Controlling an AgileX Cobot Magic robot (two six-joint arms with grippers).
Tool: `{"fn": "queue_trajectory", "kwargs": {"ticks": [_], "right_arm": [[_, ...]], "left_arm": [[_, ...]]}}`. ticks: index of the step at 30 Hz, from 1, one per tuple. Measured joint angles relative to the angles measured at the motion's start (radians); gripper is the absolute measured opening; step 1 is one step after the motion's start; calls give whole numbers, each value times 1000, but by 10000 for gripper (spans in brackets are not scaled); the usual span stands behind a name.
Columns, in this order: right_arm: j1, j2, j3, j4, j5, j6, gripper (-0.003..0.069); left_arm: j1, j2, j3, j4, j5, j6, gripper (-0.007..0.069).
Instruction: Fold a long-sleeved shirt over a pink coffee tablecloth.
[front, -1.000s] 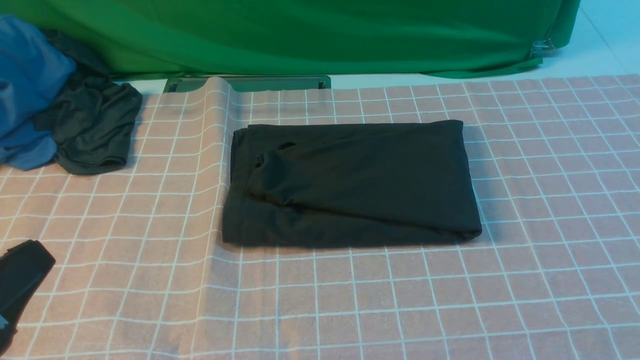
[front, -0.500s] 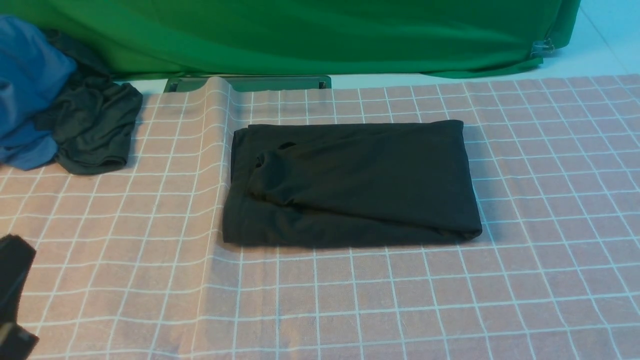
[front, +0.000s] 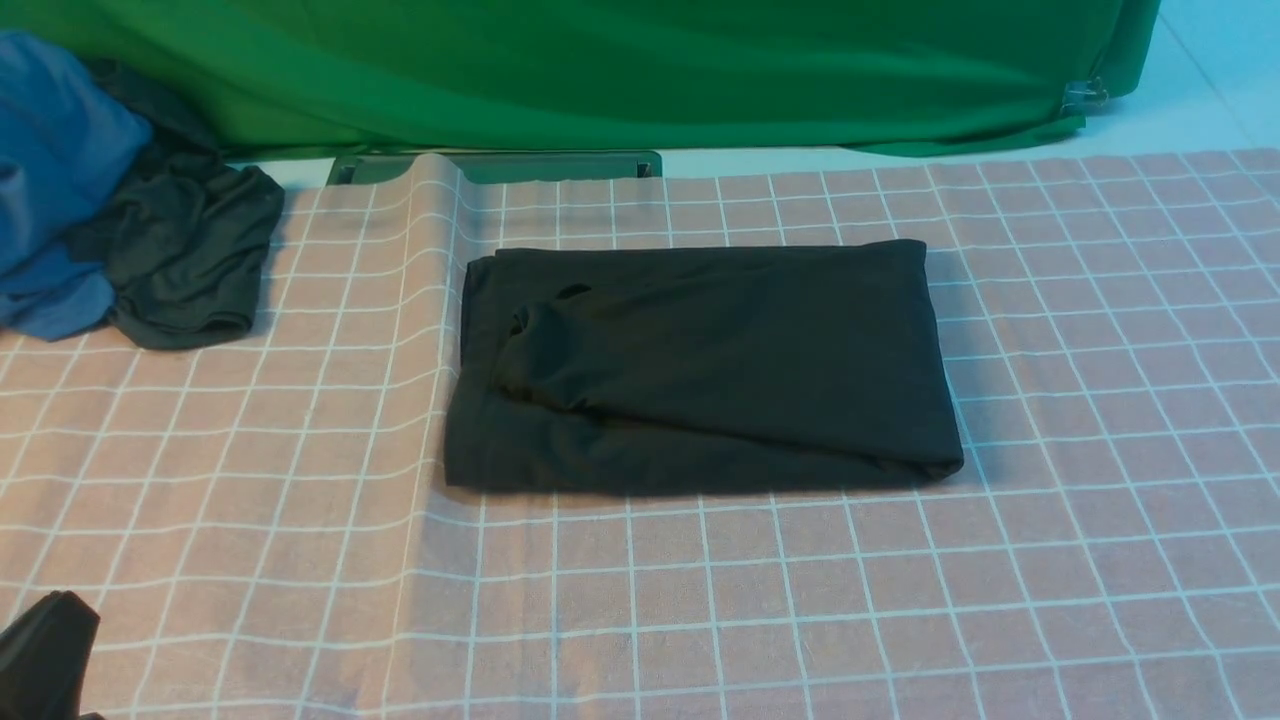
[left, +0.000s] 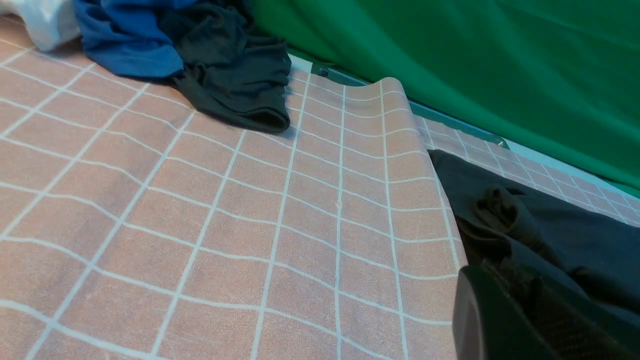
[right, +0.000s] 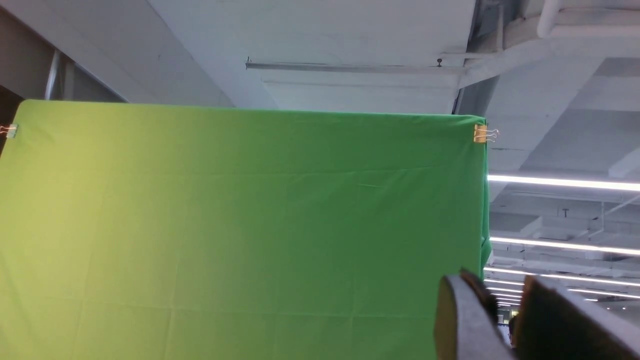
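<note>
The long-sleeved shirt (front: 700, 370) lies folded into a black rectangle in the middle of the pink coffee tablecloth (front: 250, 450), and no print shows. Only the tip of my left gripper (front: 45, 655) shows at the near left corner, well away from the shirt. In the left wrist view my left gripper (left: 505, 320) is shut with nothing in it, and the shirt's (left: 575, 235) bunched edge lies beyond it. My right gripper (right: 500, 295) is outside the front view. It points up at the backdrop and ceiling, with a narrow gap between its fingers and nothing held.
A blue cloth (front: 50, 180) and a smaller dark grey garment (front: 180, 250) are heaped at the far left. The green backdrop cloth (front: 600, 70) hangs along the back. The tablecloth has a raised ridge (front: 430, 300) just left of the shirt.
My left gripper has pulled back toward the near left corner and shows less in the front view. The shirt has not moved.
</note>
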Motion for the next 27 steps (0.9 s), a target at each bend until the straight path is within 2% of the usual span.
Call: {"fn": "queue_trajectory", "kwargs": {"ticks": [24,27], "right_arm": [[0,0,0,0,0,0,235],[-1,0,0,0,43,0,235]], "left_arm": [[0,-1,0,10,0,2,13],[0,-1,0,10,0,3,13]]}}
